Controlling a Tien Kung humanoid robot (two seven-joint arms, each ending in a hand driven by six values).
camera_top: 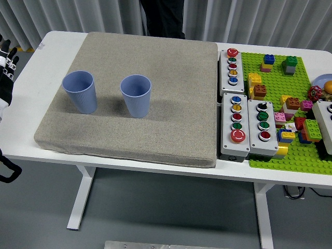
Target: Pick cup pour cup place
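Two ribbed blue plastic cups (80, 91) (136, 95) stood upright on the grey foam pad (155, 124). Left of the pad, the left hand (6, 59) hovered off the white bench (52, 57); it was open and empty.

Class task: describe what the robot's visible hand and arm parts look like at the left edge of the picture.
Only slivers show. The left hand has black segments with white patches near the fingertips. Lower down, a black curved arm part with a glossy finish crosses the edge. No right arm is visible.

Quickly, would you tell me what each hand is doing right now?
Left hand: at the table's left edge, holding nothing; fingers open.
Right hand: not in view.
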